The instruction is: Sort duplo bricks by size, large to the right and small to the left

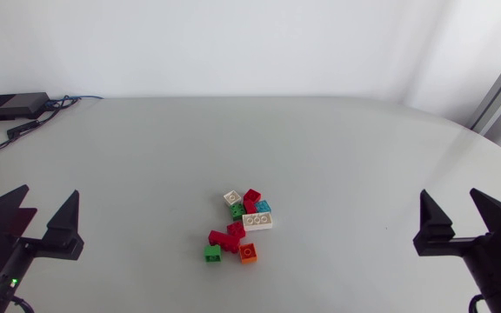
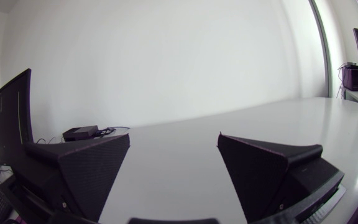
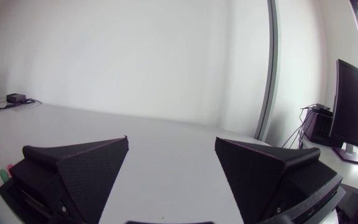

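Several duplo bricks lie in a loose cluster on the white table (image 1: 337,156), a little toward the front of its middle. Among them are a long white brick (image 1: 257,221), a small white one (image 1: 231,197), red bricks (image 1: 251,199), a cyan brick (image 1: 263,207), green bricks (image 1: 212,252) and an orange brick (image 1: 248,252). My left gripper (image 1: 50,193) sits open at the front left, far from the cluster. At the front right my right gripper (image 1: 448,193) is also open and well clear of the bricks. Neither wrist view shows anything between the left gripper's (image 2: 174,135) or right gripper's (image 3: 171,140) fingers.
A black box (image 1: 13,105) with cables rests at the back left corner of the table; the same black box (image 2: 79,132) shows ahead of the left gripper. Bare tabletop lies on both sides of the cluster.
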{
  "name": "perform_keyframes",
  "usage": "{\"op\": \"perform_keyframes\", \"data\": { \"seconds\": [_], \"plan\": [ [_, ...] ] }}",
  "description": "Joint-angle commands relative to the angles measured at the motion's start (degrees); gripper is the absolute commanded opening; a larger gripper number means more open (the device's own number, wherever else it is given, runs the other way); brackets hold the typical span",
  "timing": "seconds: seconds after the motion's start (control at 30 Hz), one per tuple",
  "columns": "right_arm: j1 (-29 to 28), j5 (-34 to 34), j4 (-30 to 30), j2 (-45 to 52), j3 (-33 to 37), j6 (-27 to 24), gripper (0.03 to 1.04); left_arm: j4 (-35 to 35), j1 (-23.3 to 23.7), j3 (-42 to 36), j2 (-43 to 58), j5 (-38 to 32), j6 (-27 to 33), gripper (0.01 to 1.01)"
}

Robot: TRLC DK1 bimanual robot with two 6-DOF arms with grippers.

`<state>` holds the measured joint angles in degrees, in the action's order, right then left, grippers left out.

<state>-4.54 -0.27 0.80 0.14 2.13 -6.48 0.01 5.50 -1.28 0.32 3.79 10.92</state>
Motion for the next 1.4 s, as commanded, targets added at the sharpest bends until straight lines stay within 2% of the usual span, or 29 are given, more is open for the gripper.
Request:
{"op": "perform_keyframes", "data": {
  "seconds": [0.0, 0.23, 0.5, 0.6, 0.73, 0.87, 1.1, 1.23, 1.37],
  "plan": [
    [-0.7, 0.4, -1.0, -0.5, -2.1, -0.8, 1.0, 0.3, -0.5, 1.3, -0.9, -0.5, 0.3, 0.987],
    [-0.7, 2.4, -0.2, -0.6, -2.3, -2.7, 1.0, 0.3, -0.5, 1.3, -0.9, -0.8, -1.3, 0.985],
    [-0.6, 1.4, -1.3, -0.5, -1.4, -3.0, 1.0, -1.2, -2.2, 1.1, -0.5, -3.4, -1.2, 0.985],
    [2.2, 1.0, -9.8, -0.5, 3.9, -0.7, 1.0, -1.2, -2.4, 1.0, 0.9, -3.5, -0.9, 0.984],
    [4.8, 1.1, -16.0, 1.1, 9.9, 0.2, 1.0, -2.3, -2.2, -0.4, 2.2, -3.9, -0.5, 0.982],
    [6.0, 1.4, -19.7, 5.4, 14.8, 0.1, 1.0, -7.4, -2.4, -7.4, 4.4, -3.9, -0.3, 0.982],
    [4.5, 3.3, -20.9, 29.7, 26.2, -1.3, 1.0, -16.8, -2.3, -24.1, 22.7, -3.9, -1.1, 0.984],
    [2.3, 3.5, -24.9, 38.3, 33.5, -2.3, 1.0, -28.8, -3.7, -37.3, 35.0, -5.1, -1.0, 0.984],
    [2.3, 0.8, -27.7, 47.4, 38.7, -2.4, 1.0, -42.3, -9.5, -49.5, 49.8, -13.5, -1.6, 0.957]
  ]
}}
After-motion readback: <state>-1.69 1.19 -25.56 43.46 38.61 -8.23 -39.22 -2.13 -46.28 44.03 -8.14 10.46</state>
